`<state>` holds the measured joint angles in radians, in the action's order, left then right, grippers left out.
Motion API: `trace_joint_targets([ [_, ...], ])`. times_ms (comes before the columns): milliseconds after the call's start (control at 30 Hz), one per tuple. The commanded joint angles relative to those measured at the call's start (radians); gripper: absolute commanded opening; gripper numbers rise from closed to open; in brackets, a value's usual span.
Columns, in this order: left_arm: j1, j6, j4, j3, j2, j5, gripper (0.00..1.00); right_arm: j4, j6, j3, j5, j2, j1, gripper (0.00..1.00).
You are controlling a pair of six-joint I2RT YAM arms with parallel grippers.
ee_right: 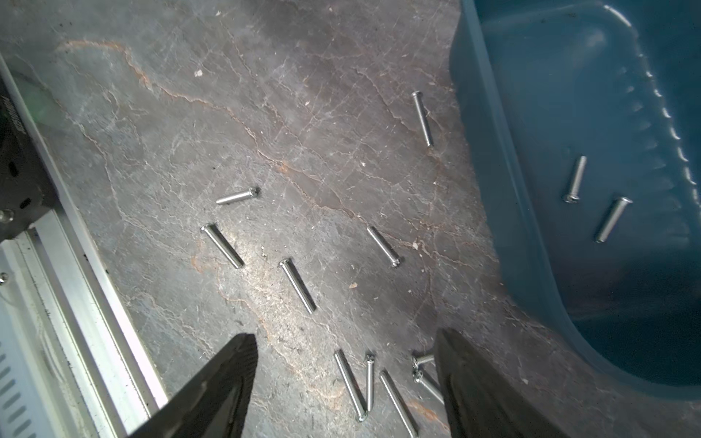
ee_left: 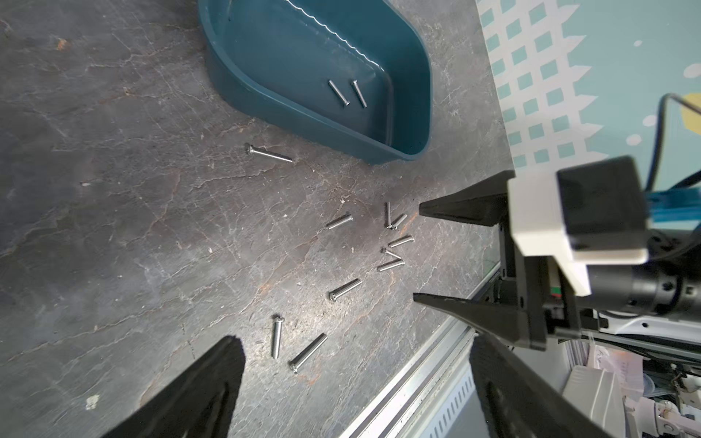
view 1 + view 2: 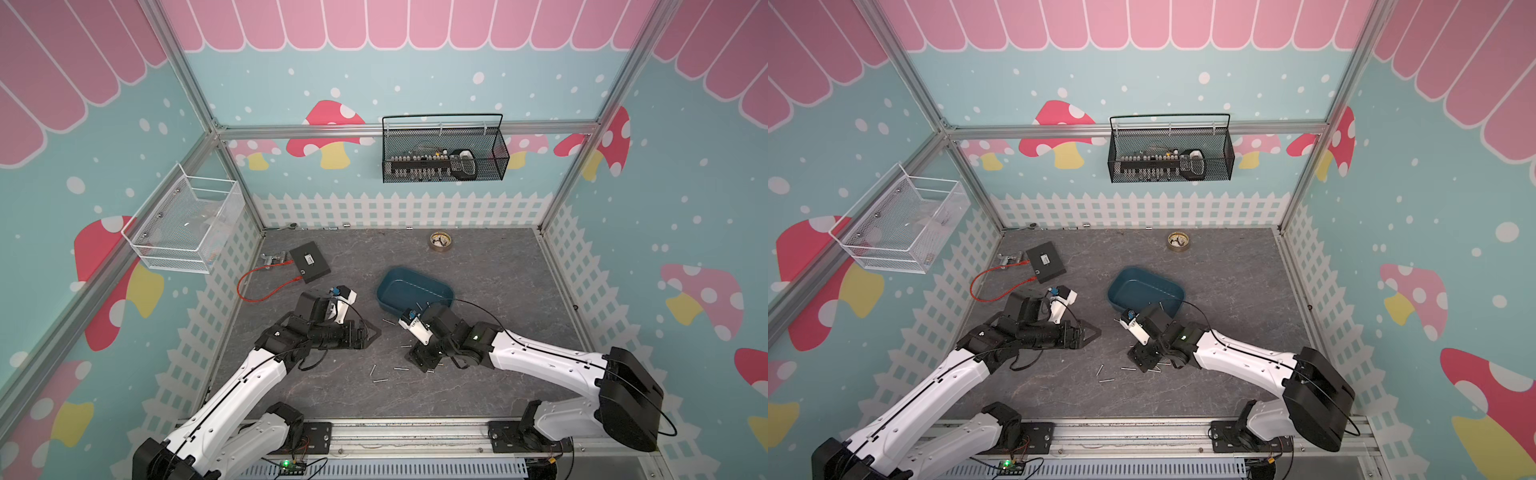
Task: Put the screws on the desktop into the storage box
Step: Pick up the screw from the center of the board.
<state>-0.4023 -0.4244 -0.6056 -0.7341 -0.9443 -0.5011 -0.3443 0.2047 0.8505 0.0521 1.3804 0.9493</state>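
Observation:
The teal storage box (image 3: 399, 286) (image 2: 265, 102) (image 1: 489, 170) sits mid-desktop with two screws (image 1: 576, 178) inside. Several more screws (image 3: 380, 380) (image 2: 275, 337) lie loose on the grey desktop (image 3: 332, 395) in front of it. My right gripper (image 3: 420, 365) (image 3: 1144, 365) (image 1: 345, 333) points down at the desktop, open. A cluster of screws (image 1: 351, 383) (image 2: 394, 242) lies between its fingers (image 2: 455, 208), none gripped. My left gripper (image 3: 374, 334) (image 3: 1094, 332) (image 2: 354, 341) hovers to the left of the screws, wide open and empty.
A black flat box (image 3: 309, 262) with an orange cable (image 3: 266, 286) lies at the back left, a tape roll (image 3: 440, 241) at the back. A black wire basket (image 3: 444, 153) and a white mesh basket (image 3: 187, 224) hang on the walls. An aluminium rail (image 3: 415, 432) borders the front edge.

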Motion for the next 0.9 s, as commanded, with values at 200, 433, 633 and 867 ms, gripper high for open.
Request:
trace_joint_targets([
  [200, 0.08, -0.01, 0.099, 0.06, 0.053, -0.101, 0.95, 0.022, -0.024, 0.031, -0.041, 0.085, 0.054, 0.72],
  [433, 0.119, 0.001, 0.119, 0.064, 0.032, -0.149, 0.95, 0.049, -0.025, 0.033, -0.044, 0.145, 0.077, 0.67],
  [633, 0.129, 0.005, 0.151, 0.062, 0.015, -0.163, 0.95, 0.08, -0.02, 0.032, -0.05, 0.186, 0.099, 0.64],
  [867, 0.137, 0.003, 0.176, 0.076, 0.017, -0.163, 0.95, 0.084, -0.021, 0.05, -0.058, 0.235, 0.126, 0.59],
])
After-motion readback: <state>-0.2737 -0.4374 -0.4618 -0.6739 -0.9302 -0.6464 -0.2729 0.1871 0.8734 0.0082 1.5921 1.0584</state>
